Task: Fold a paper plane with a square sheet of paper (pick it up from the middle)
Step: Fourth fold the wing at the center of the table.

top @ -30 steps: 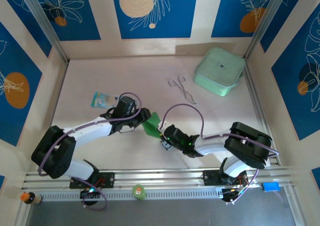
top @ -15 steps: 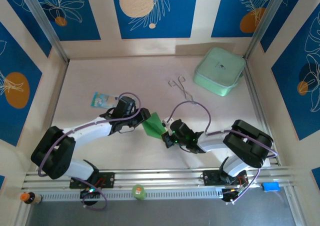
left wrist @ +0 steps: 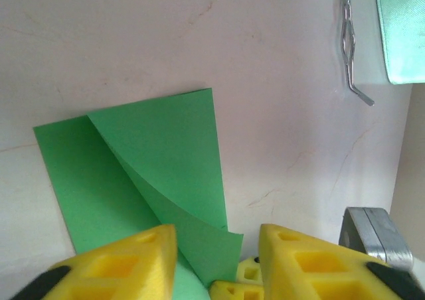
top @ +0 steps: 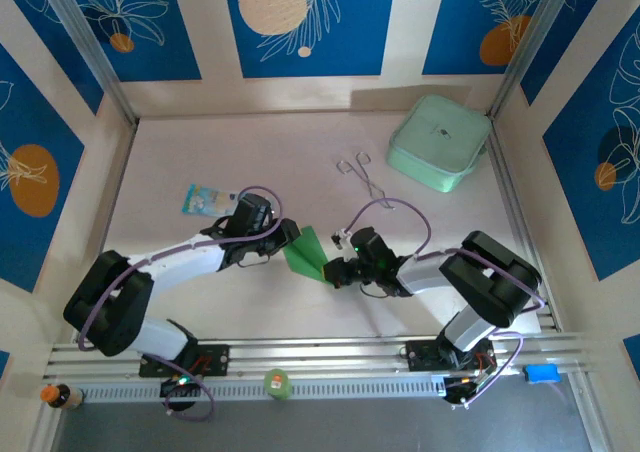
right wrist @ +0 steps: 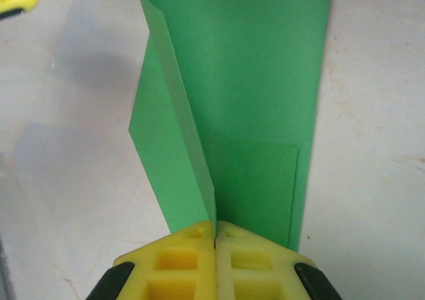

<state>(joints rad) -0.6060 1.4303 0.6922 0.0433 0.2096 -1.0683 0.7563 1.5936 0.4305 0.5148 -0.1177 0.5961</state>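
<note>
Pale bench (top: 200, 142), near edge: my right pincer (right wrist: 215, 228) pinches a raised flap of the square sheet of paper (right wrist: 252, 81); my left pincer (left wrist: 216, 237) straddles it, jaws apart. Mid-fold; next, probably pressing the crease.

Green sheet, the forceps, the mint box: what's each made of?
Green sheet: thin matte paper; it holds a sharp crease and one flap curls.
Forceps: bare shiny metal, likely steel.
Mint box: woven-textured shell, soft fabric.
</note>
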